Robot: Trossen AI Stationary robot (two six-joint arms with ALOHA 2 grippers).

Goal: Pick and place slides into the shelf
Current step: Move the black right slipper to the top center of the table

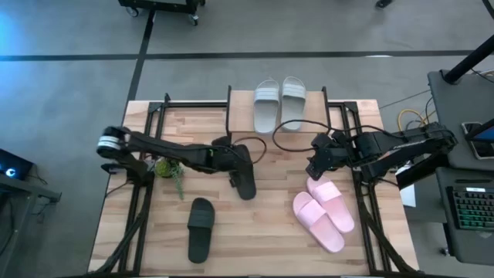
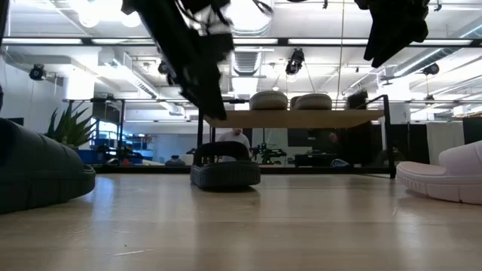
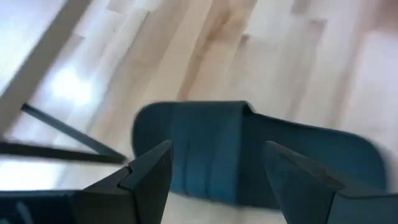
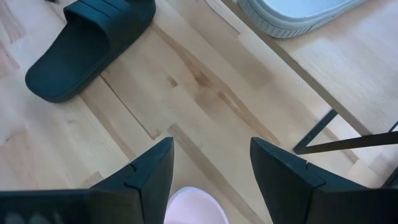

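The shelf (image 1: 241, 112) stands at the table's far side, with the grey slides (image 1: 279, 104) on its top board (image 2: 301, 118). One black slide (image 1: 245, 184) lies flat on its sole at mid-table. My left gripper (image 1: 236, 162) hovers open above it, its fingers (image 3: 149, 177) well above the strap (image 3: 208, 152) without touching. The second black slide (image 1: 201, 228) lies near the front edge. The pink slides (image 1: 324, 212) lie side by side on the right. My right gripper (image 1: 316, 164) hangs open above the table, just beyond the pink pair's far ends (image 4: 193, 208).
A small green plant sprig (image 1: 171, 171) lies under the left arm. Black metal frames (image 1: 147, 193) run along the table's left and right sides. Cables (image 1: 297, 127) loop in front of the shelf. Bare wood (image 1: 270, 224) shows between the near black slide and the pink pair.
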